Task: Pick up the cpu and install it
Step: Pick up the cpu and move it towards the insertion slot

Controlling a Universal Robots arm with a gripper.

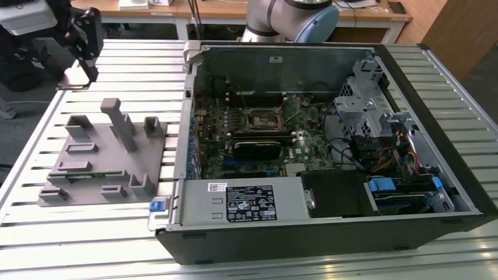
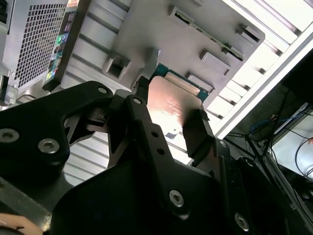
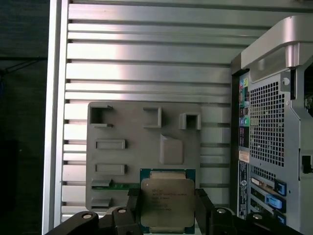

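Pick-up step: I see the black two-finger gripper (image 3: 167,195) clenched on the small square silvery-topped cpu (image 3: 166,208), above the grey plastic fixture (image 3: 132,156). I judge any move needs a level hold.

Slatted metal table (image 1: 78,245), grey plastic fixture (image 1: 101,154) lying on it, open computer case (image 1: 327,236) just beside

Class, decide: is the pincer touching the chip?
Touching. In the first wrist view both fingers of the pincer press against opposite edges of the chip.
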